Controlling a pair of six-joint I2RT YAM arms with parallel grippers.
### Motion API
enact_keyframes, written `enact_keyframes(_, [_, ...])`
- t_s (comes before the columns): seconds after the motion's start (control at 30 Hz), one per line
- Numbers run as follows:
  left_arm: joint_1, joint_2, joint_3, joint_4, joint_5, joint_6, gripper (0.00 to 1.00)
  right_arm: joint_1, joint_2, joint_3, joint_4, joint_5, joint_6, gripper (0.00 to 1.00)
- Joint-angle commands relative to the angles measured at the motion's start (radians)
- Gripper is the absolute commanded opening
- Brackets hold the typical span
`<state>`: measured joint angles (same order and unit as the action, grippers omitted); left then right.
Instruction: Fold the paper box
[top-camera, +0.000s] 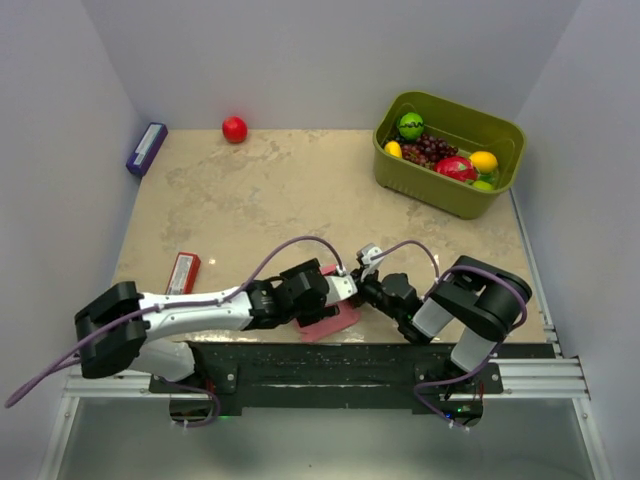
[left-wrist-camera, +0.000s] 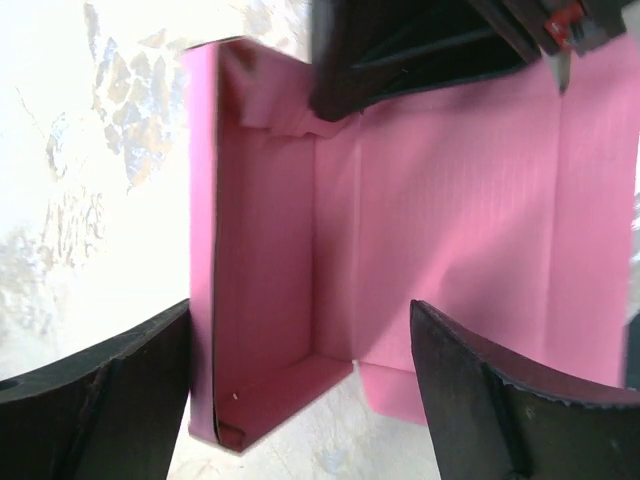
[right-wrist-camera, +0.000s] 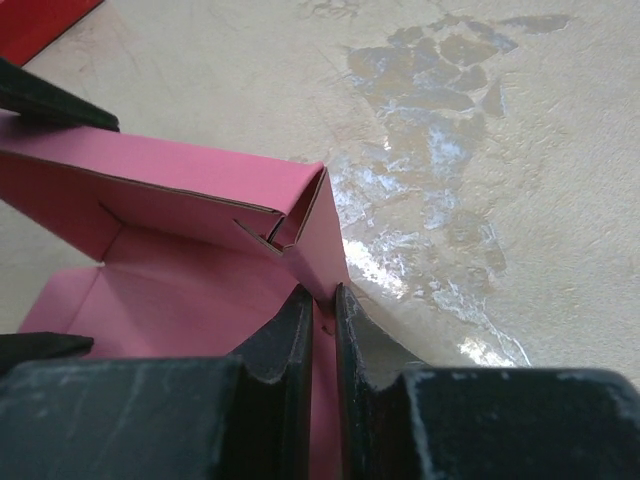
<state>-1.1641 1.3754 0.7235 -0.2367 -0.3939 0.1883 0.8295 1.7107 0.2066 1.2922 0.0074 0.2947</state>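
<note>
The pink paper box lies at the table's near edge between both grippers, partly folded with side walls raised. In the left wrist view the paper box shows a raised left wall and flat panel. My left gripper is open, its fingers spread either side of the box's near end, touching nothing. My right gripper is shut on a raised side wall of the paper box; its fingertips pinch the pink wall near a folded corner tab.
A red flat packet with white label lies just behind the left forearm. A red ball and a purple block sit at the back left. A green basket of fruit stands back right.
</note>
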Motion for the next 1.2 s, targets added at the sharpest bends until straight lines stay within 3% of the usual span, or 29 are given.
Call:
enact_keyframes(0.0, [0.055, -0.116, -0.001, 0.002, 0.156, -0.07, 0.89, -0.004, -0.034, -0.009, 0.496, 0.022, -0.015, 0.06])
enact_keyframes(0.13, [0.159, -0.191, 0.033, 0.026, 0.316, -0.13, 0.9, 0.0, -0.026, -0.01, 0.498, 0.023, -0.023, 0.06])
enact_keyframes(0.27, [0.228, -0.222, 0.085, 0.033, 0.389, -0.22, 0.96, 0.005, -0.033, -0.013, 0.495, 0.028, -0.031, 0.06])
enact_keyframes(0.43, [0.363, -0.203, 0.142, 0.033, 0.599, -0.282, 0.84, 0.008, -0.034, -0.013, 0.483, 0.035, -0.043, 0.06])
enact_keyframes(0.47, [0.365, -0.19, 0.148, 0.027, 0.605, -0.267, 0.77, 0.01, -0.034, -0.012, 0.481, 0.036, -0.045, 0.06])
enact_keyframes(0.6, [0.38, -0.113, 0.188, -0.038, 0.644, -0.225, 0.73, 0.01, -0.037, -0.01, 0.47, 0.04, -0.049, 0.06])
enact_keyframes(0.73, [0.408, -0.021, 0.218, -0.116, 0.724, -0.227, 0.82, 0.008, -0.049, -0.01, 0.45, 0.043, -0.058, 0.06])
enact_keyframes(0.87, [0.428, -0.007, 0.215, -0.105, 0.711, -0.242, 0.89, 0.01, -0.056, -0.01, 0.443, 0.046, -0.058, 0.06])
enact_keyframes(1.17, [0.446, 0.025, 0.208, -0.125, 0.739, -0.225, 0.86, 0.01, -0.026, 0.002, 0.444, 0.04, -0.065, 0.06])
